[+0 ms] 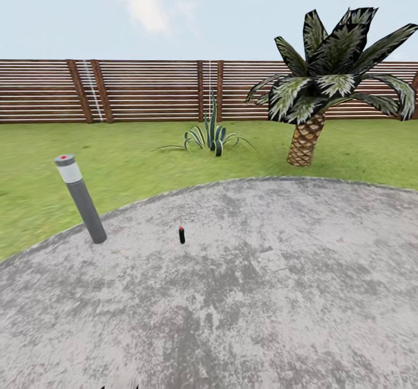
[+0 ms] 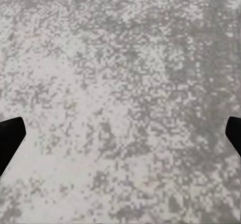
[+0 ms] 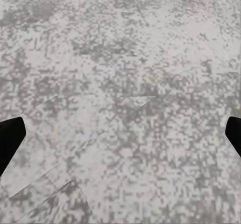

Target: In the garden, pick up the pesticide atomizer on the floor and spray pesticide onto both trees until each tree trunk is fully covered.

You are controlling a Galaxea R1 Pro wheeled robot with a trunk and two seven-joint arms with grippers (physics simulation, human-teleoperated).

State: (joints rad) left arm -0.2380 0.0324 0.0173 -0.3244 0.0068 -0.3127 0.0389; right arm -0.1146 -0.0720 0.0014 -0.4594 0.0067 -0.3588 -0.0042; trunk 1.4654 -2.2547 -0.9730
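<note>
Paving [image 1: 249, 319], grey and mottled, lies right under you, and both wrist views look down on it. Left pincer [image 2: 120, 133]: dark fingertips [image 2: 10, 138] sit at opposite edges of the view, so it's spread wide with nothing in it. Right pincer [image 3: 120, 138]: same, wide apart and empty.

Left to right in the head view: a grey bollard light [image 1: 81, 200] stands at the paving's edge. Then a small dark upright thing with a red top [image 1: 182, 234] stands on the paving, well ahead of you. That's likely the pesticide atomizer, but it's too small to be sure. Beyond it on the lawn [image 1: 128, 162] is a spiky low plant [image 1: 210, 136], then a short palm [image 1: 325, 81] with a scaly trunk, with the slatted fence [image 1: 145, 90] behind.

Risks:
- Atomizer is thin and upright. Drive in too fast, or lower a pincer off-centre, and you'll likely tip it or roll it away.
- Don't skip the palm: it's likely one of the two trees to spray. It's the only tree with a trunk in view.
- Bollard sits near your left-side path. Swinging wide could clip it.
</note>
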